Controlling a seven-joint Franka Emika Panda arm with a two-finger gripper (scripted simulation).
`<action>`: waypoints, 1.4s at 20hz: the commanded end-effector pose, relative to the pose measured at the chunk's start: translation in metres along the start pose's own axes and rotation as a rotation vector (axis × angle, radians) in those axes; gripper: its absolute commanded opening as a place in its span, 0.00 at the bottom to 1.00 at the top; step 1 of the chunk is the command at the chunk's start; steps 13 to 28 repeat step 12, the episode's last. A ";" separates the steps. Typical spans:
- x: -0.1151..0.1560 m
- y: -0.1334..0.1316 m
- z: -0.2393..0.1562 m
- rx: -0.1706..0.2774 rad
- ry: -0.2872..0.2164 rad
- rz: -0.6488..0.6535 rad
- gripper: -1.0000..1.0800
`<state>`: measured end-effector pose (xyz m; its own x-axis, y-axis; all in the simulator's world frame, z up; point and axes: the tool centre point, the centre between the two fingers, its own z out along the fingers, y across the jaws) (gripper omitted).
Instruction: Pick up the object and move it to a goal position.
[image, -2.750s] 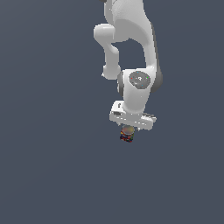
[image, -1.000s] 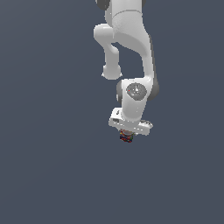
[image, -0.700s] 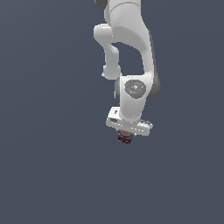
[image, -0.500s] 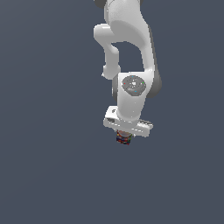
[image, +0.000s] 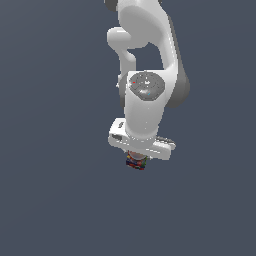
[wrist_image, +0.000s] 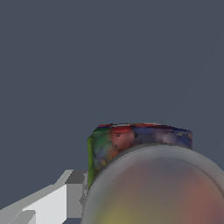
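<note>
The white arm (image: 150, 65) comes down from the upper edge of the exterior view, and its wrist ends in a flat white hand block. Under this block hangs the claw (image: 135, 161), and the object (image: 135, 162) sits directly below it, half hidden by the block. Only the lower part of the object is visible there: a small dark body with red, blue and yellow patches. The fingers themselves are covered by the block in this view.

In the wrist view the object (wrist_image: 131, 144) fills the lower right part of the picture. Its round top is greyish-tan, very close to the camera and blurred, with a pale rim. Behind the top the side wall is visible, dark with red, green and blue-violet patches. The patches look like a printed label, but no letters or brand name can be read; the print is too blurred. A white finger (wrist_image: 57, 199) of the claw lies against the side of the object, and a grey pad touches the wall. The other finger is not visible, because the top of the object hides it. From the contact of this one finger and the place of the object under the hand, the claw appears clamped on the object.

The background is a plain dark grey-blue surface in both views. No edge or corner of a table is visible, so I cannot tell whether the object rests on the surface or is above it.
</note>
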<state>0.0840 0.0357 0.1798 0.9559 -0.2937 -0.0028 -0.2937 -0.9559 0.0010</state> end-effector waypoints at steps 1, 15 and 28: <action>0.009 0.001 -0.012 0.001 0.003 -0.001 0.00; 0.022 0.004 -0.028 0.001 0.003 -0.001 0.00; 0.022 0.004 -0.028 0.001 0.003 -0.001 0.00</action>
